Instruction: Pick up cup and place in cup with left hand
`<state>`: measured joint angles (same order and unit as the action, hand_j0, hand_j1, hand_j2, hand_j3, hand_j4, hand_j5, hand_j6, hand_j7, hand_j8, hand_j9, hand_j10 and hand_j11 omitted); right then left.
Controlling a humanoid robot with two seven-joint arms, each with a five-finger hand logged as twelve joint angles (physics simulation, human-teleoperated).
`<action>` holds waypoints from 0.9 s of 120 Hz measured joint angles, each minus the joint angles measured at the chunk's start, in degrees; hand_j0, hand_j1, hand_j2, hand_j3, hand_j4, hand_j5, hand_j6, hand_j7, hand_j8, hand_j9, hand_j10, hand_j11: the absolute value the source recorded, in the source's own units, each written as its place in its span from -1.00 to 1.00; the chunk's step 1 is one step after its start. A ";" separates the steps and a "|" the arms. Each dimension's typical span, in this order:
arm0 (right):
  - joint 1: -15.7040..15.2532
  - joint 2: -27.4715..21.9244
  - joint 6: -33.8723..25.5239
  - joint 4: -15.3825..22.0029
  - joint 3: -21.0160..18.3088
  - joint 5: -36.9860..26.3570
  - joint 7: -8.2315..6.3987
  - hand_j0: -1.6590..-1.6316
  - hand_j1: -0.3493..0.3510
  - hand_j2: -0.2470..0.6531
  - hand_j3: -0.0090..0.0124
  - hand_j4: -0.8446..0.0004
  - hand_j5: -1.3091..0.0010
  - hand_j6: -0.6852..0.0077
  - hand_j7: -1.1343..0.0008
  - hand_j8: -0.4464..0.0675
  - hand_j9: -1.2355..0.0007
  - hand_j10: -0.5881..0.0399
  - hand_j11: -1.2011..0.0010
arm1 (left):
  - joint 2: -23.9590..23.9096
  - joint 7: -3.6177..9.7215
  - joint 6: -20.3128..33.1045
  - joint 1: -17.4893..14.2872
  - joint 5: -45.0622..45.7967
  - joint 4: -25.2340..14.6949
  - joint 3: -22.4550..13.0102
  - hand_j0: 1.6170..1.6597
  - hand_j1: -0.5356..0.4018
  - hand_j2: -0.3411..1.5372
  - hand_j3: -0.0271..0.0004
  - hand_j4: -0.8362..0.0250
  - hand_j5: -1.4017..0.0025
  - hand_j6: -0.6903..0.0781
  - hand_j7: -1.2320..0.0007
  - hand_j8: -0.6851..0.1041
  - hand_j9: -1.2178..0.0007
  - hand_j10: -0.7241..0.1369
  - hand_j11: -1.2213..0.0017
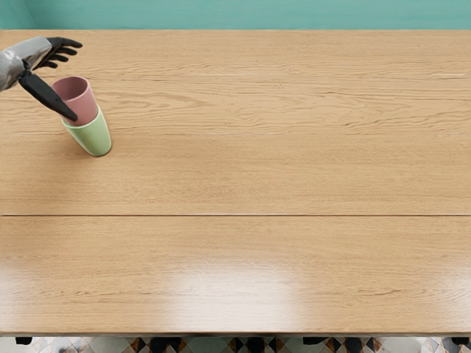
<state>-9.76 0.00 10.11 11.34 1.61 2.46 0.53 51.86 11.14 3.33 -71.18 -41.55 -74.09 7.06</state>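
Your left hand [35, 56] is in the upper left of the frame, open: the long fingers [68, 51] reach out past the rim, and the thumb [48, 95] goes down across the near-left side of the pink cup [86, 105]. I cannot tell if the thumb touches this cup or only passes in front of it. No grip is visible.

The pink cup sits inside the mouth of the green cup [96, 137], with its upper part standing out. So I judge that the placing is done, and the step in hand is the release. Next, you should take the hand away gently, the thumb first (it could catch the wall and pull the pair over).

The hand is smooth black, with a grey, shiny part behind it. Both cups look smooth and slightly matte, round and narrower to the base. Under them the table [257, 170] is pale wood with wavy grain and a dark straight seam, and behind it is a teal wall [257, 15].
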 joint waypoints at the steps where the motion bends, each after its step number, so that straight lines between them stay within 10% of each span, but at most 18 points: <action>1: 0.00 0.00 0.00 0.00 0.00 0.00 0.00 -0.93 -0.95 -0.46 -0.16 0.97 0.97 0.94 0.97 0.69 0.97 0.83 0.97 | 0.00 0.00 -0.01 0.00 0.07 0.00 0.02 0.91 0.55 -0.61 0.97 0.61 0.74 0.42 0.70 0.37 0.70 0.37 0.70; 38: 0.00 0.00 0.00 0.00 0.00 0.00 0.00 -0.93 -0.95 -0.46 -0.16 0.97 0.97 0.94 0.97 0.69 0.97 0.83 0.97 | 0.43 0.01 -1.29 0.06 8.90 -0.56 0.83 0.92 0.74 -0.62 0.97 0.78 0.88 0.62 0.87 0.56 0.86 0.53 0.86; 82: 0.00 0.00 0.00 0.00 0.02 0.00 0.02 -0.93 -0.95 -0.46 -0.16 0.97 0.97 0.94 0.97 0.69 0.97 0.83 0.97 | 7.98 0.18 -28.79 1.39 26.55 -0.79 8.38 0.92 0.84 -0.63 0.97 0.89 0.96 0.74 0.96 0.68 0.96 0.63 0.96; 108: 0.00 0.00 0.00 0.00 0.00 0.00 0.02 -0.93 -0.95 -0.46 -0.16 0.97 0.97 0.94 0.97 0.69 0.97 0.83 0.97 | 8.28 0.34 -33.80 1.53 30.68 -0.71 8.92 0.92 0.87 -0.63 0.97 0.92 0.98 0.77 0.98 0.71 0.98 0.66 0.98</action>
<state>-9.76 0.00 10.11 11.34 1.61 2.46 0.55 60.14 11.48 -30.47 -69.65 -10.87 -74.80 15.98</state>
